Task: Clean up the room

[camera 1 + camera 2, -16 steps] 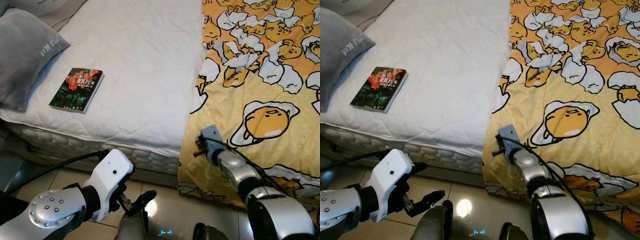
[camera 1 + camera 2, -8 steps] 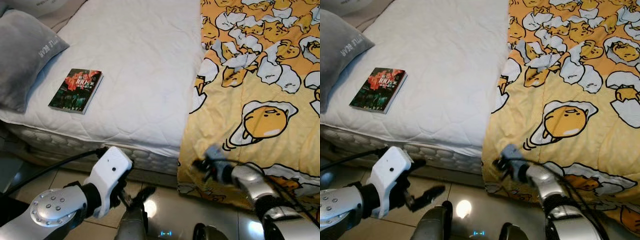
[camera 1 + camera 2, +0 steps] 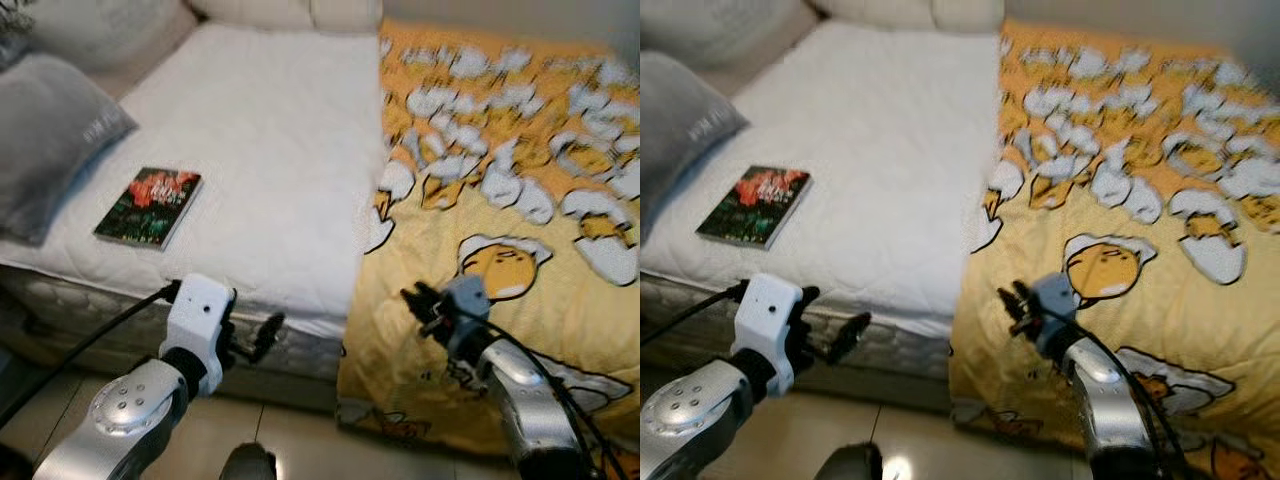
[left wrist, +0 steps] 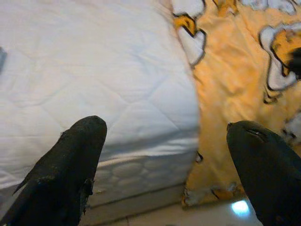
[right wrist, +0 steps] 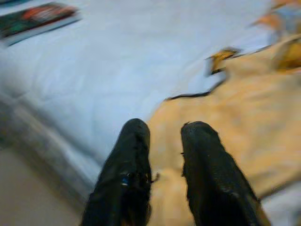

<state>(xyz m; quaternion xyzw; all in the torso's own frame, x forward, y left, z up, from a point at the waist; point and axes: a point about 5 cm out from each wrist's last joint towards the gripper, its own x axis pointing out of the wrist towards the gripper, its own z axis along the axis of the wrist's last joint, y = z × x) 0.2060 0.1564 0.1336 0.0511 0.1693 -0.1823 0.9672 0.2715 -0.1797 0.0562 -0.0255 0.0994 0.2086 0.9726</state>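
A yellow blanket (image 3: 530, 190) printed with egg figures covers the right half of the bed and hangs over its front edge. A dark book (image 3: 148, 206) with a red cover picture lies on the white mattress (image 3: 280, 140) near a grey pillow (image 3: 50, 140). My right gripper (image 3: 416, 300) hovers just over the blanket near its left border; in the right wrist view its fingers (image 5: 136, 141) stand close together with nothing between them. My left gripper (image 4: 164, 127) is wide open in front of the mattress's front side, below and to the right of the book.
Cream pillows (image 3: 290, 10) lie at the head of the bed. Beige floor tiles (image 3: 290, 440) run along the bed's front. A black cable (image 3: 90, 340) trails from my left wrist.
The view has tilted up and blurred. My right gripper has risen from the blanket's hanging lower edge to above the blanket. My left gripper has shifted a little at about the same height.
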